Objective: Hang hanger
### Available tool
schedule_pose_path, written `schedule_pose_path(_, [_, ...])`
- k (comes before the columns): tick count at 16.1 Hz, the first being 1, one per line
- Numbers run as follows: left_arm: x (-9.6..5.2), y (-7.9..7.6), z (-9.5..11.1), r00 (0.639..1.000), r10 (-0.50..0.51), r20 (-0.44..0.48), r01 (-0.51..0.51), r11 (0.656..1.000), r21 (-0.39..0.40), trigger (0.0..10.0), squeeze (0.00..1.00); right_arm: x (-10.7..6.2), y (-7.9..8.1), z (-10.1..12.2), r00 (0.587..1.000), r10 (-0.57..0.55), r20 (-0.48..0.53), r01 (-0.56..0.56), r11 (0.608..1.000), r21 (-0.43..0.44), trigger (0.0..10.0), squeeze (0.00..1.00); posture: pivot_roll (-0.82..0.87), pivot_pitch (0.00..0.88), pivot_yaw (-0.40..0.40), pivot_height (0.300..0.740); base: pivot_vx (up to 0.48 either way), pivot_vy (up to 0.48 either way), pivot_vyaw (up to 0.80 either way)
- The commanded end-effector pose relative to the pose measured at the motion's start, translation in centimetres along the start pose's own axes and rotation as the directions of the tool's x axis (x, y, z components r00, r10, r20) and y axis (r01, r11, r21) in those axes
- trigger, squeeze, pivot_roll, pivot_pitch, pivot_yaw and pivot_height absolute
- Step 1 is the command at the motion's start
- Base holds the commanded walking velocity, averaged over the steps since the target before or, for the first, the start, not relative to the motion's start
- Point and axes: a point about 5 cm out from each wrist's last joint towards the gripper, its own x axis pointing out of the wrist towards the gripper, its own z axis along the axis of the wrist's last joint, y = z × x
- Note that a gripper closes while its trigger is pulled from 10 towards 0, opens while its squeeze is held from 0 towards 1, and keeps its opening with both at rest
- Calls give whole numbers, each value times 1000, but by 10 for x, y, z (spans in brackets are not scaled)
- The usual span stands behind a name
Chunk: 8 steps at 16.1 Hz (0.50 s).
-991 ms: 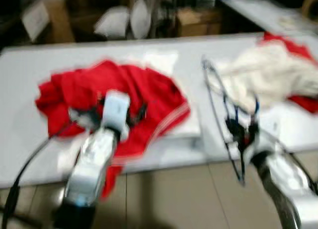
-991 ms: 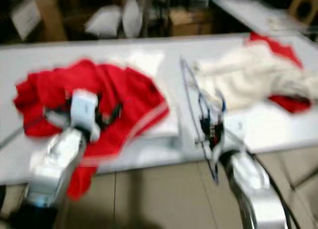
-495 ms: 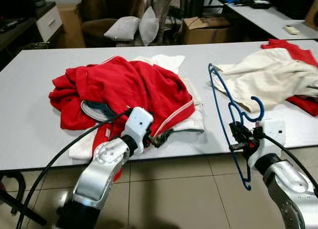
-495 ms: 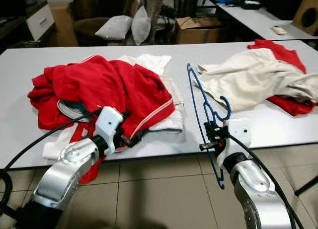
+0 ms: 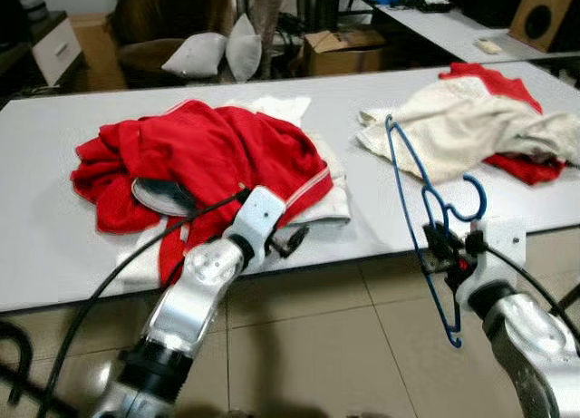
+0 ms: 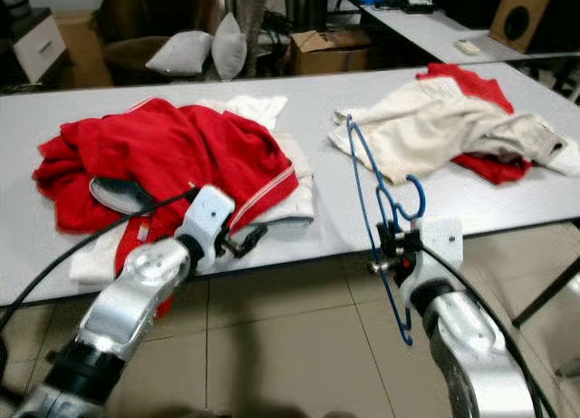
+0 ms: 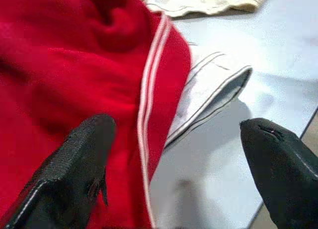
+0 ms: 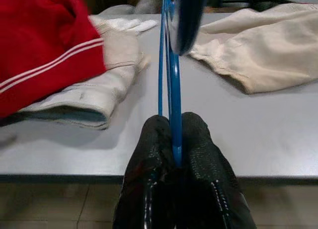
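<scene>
The right gripper (image 5: 450, 255) is clamped on a blue wire hanger (image 5: 419, 197), holding it upright by the front edge of the white counter (image 5: 381, 209), at about 4 o'clock in the head views. The hanger's hook curls toward 3 o'clock above the gripper, and its long frame leans up over the counter and hangs down past the edge above the tiled floor (image 5: 317, 354). The right wrist view shows the pinch close up: both black fingers (image 8: 198, 139) pressed together on the blue wire.

The left gripper (image 5: 288, 244) sits at the counter's near edge at 7 o'clock, against a heap of red clothing (image 5: 208, 155). Its fingers (image 7: 84, 154) are spread wide, holding nothing, as the left wrist view shows; between them lie a red fabric edge with white stripes and a white garment (image 7: 208, 100) beneath it.

A cream garment (image 5: 462, 128) lies at 1 o'clock on another red cloth (image 5: 521, 169). Beyond the counter are pillows (image 5: 213, 53) on a chair and a cardboard box (image 5: 343, 51).
</scene>
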Motion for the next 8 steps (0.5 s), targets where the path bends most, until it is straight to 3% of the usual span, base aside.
schedule_pose_path(1, [-1,4,-9,999,24,-45,-25,999,-32,10000,0,1,1,10,999,6,36,-5,1000,-23,10000,0,-75,0,34,740,0,0,0])
schedule_pose_path(2, [0,2,-12,998,16,-59,-18,999,-36,3725,0,2,1,11,999,10,37,-9,1000,-23,10000,0,-75,0,34,740,0,0,0])
schedule_pose_path(3, [1,1,-12,999,11,-53,-14,998,-59,0,0,3,1,11,999,10,37,-9,1000,-24,10000,0,-75,0,34,740,0,0,0])
schedule_pose_path(8, [6,4,-12,998,45,-50,-49,996,-78,0,0,2,-1,11,999,5,36,-4,1000,-24,10000,0,-77,0,35,740,0,0,0])
